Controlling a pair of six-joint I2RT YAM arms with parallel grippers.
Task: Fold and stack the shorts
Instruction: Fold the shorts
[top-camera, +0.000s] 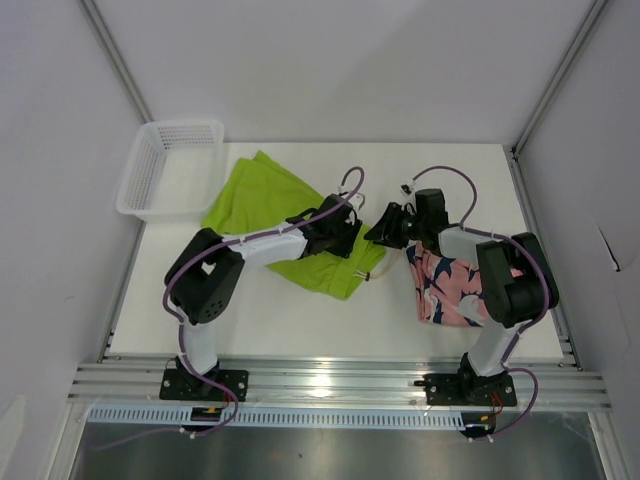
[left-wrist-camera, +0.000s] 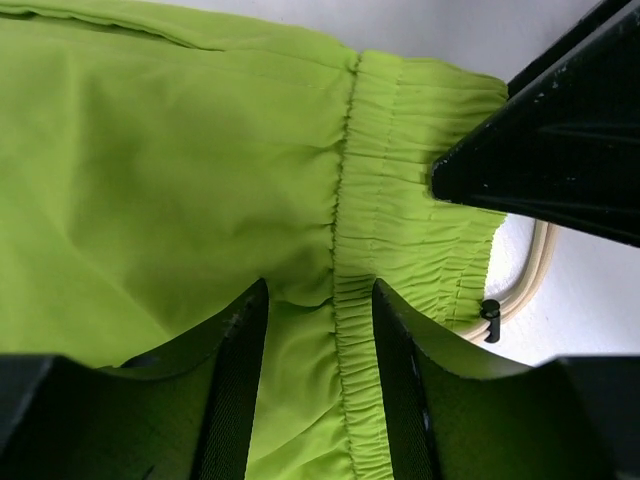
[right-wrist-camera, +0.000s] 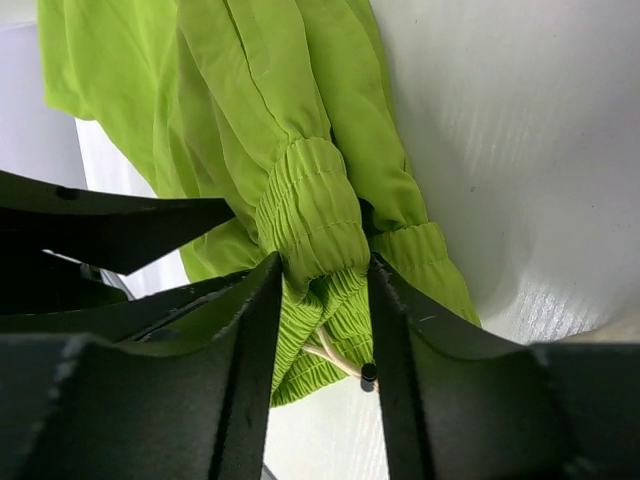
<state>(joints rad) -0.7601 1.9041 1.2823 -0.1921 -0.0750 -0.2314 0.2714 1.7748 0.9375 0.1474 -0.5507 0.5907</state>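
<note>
Top view: the lime-green shorts (top-camera: 258, 198) are spread on the table (top-camera: 300, 315), with the left gripper (top-camera: 340, 236) and right gripper (top-camera: 384, 228) set at their right edge; the coral-pink shorts (top-camera: 450, 287) are seen beneath the right arm (top-camera: 512, 280). Left wrist: the waistband (left-wrist-camera: 400, 200) is straddled by 2 fingers (left-wrist-camera: 235, 380); clamping cannot be told. Right wrist: the bunched waistband is between the closing fingers.

We see a white table (top-camera: 300, 310). Green shorts (top-camera: 255, 200) lie in its middle, pink shorts (top-camera: 450, 285) on the right. A basket (top-camera: 180, 126) sits at its back left corner.
</note>
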